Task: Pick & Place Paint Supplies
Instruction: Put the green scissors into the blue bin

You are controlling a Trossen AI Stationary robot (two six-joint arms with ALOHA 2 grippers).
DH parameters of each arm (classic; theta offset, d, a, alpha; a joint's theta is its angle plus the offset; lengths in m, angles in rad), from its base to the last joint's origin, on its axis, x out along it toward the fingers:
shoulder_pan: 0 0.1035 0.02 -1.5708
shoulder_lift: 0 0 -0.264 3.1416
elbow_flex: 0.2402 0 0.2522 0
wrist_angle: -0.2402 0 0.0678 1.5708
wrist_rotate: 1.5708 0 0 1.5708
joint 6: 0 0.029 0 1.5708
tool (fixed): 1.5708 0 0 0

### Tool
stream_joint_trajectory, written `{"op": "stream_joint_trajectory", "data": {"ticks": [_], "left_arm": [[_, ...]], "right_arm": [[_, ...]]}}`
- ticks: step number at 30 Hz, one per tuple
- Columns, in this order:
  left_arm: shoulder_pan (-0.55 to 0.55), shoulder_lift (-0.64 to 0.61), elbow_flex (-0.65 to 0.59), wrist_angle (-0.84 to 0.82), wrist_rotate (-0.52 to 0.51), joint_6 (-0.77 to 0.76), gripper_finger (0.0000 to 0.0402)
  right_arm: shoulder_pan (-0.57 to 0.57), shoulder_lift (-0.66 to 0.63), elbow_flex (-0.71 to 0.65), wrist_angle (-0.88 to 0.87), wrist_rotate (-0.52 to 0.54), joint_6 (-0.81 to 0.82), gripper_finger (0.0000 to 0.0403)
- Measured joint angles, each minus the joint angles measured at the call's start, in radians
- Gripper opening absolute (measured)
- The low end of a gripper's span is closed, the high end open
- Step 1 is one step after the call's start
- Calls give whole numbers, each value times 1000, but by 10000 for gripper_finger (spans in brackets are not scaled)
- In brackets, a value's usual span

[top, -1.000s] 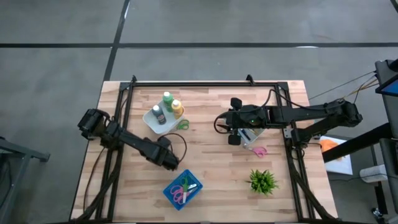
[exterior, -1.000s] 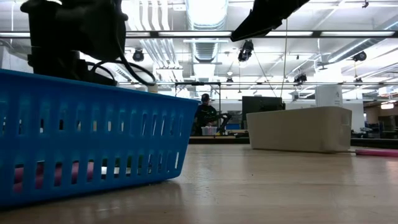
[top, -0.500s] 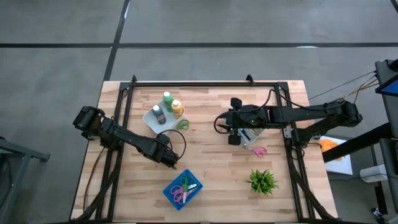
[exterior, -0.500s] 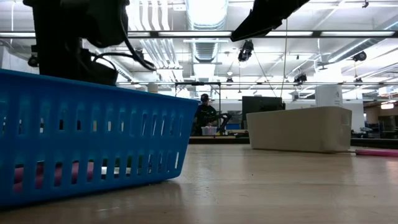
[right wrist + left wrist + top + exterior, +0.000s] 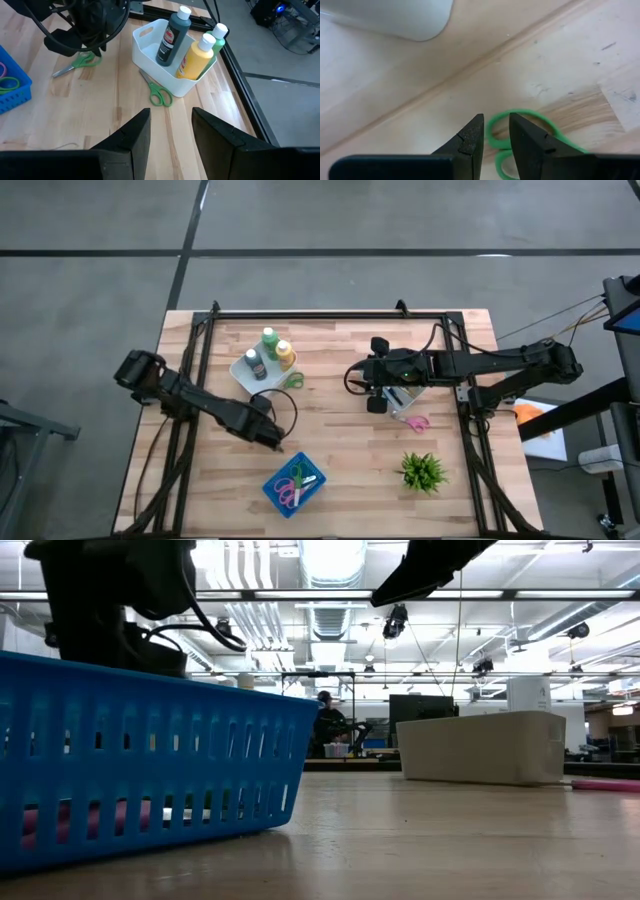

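Three paint bottles, green (image 5: 268, 338), yellow (image 5: 285, 355) and dark (image 5: 253, 363), stand upright in a white bin (image 5: 240, 375) at the far left of the table; the right wrist view shows them too (image 5: 197, 55). My left gripper (image 5: 274, 439) points steeply down near the table's middle. It is open by a narrow gap (image 5: 496, 120) just over the handle loops of green scissors (image 5: 530, 130) lying flat on the wood. My right gripper (image 5: 368, 377) hangs open (image 5: 170, 115) high above the table, right of centre. My left gripper's fingertips (image 5: 479, 122) stand at the scissors' handle loops (image 5: 520, 114), coming from above. I cannot tell whether they touch. The scissors lie flat on the table (image 5: 75, 64).
A second pair of green scissors (image 5: 292, 380) lies beside the white bin. A blue basket (image 5: 296, 485) holding scissors stands near the front edge, with a potted plant (image 5: 422, 470) to its right. Another white bin (image 5: 402, 397) and pink scissors (image 5: 417, 422) lie under the right arm.
My left arm has drawn back a little toward the table's left, and its gripper has tipped slightly while staying over the green scissors. The scissors have not moved.
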Motion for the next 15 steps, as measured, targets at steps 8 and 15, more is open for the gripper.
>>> {"op": "stream_joint_trajectory", "data": {"ticks": [8,15], "left_arm": [[-47,-149,-110,107,-97,30,93],[-103,-362,-330,434,-152,186,93]], "right_arm": [[0,0,0,0,0,0,143],[0,0,0,0,0,0,143]]}}
